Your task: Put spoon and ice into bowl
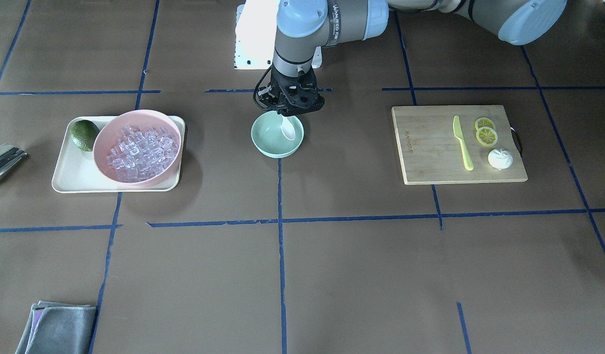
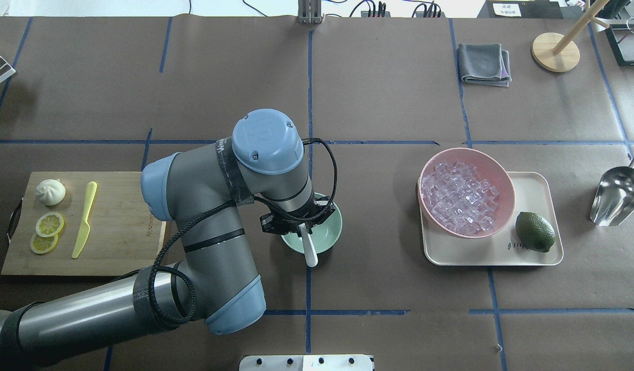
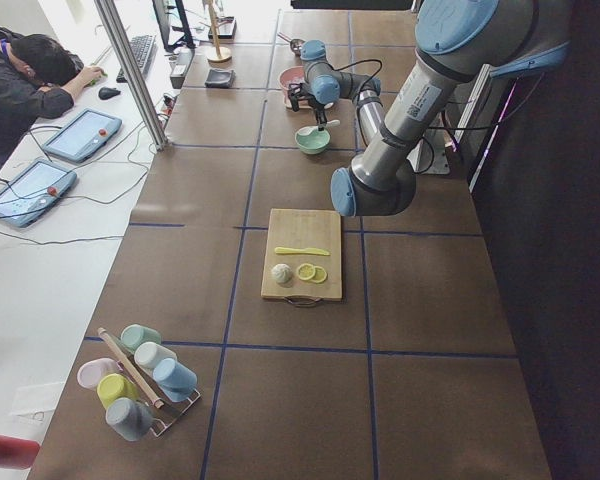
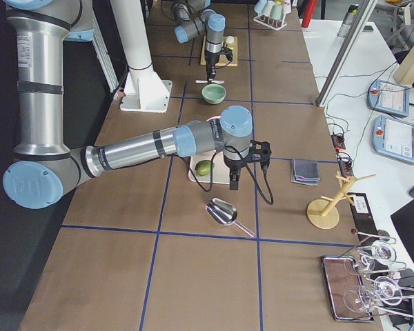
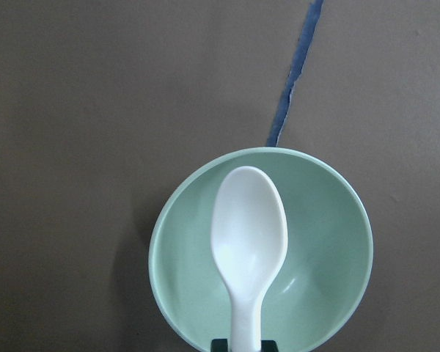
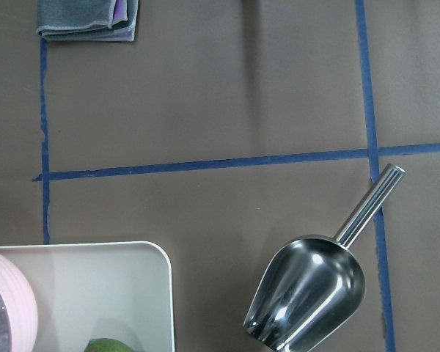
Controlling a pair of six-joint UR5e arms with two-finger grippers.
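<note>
Mint-green bowl [image 1: 270, 142] mid-surface; left hand [image 1: 290, 101] above its robot-side rim, pinching spoon [image 1: 288, 129], scoop above the bowl. Overhead: spoon's long axis runs back toward robot; ice [image 2: 459, 198] well to the right in pink bowl [image 2: 466, 151]. Right-side view: right hand [image 4: 233, 183] nearer ice, spread wide.

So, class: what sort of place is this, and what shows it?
Probably a robotics lab staged as a kitchen: robot arm over a tape-gridded table, tablets alongside, food on a cutting board.

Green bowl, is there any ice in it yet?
No, the mint-green bowl is empty, the white spoon held above it; the ice is all in the pink bowl.
</note>
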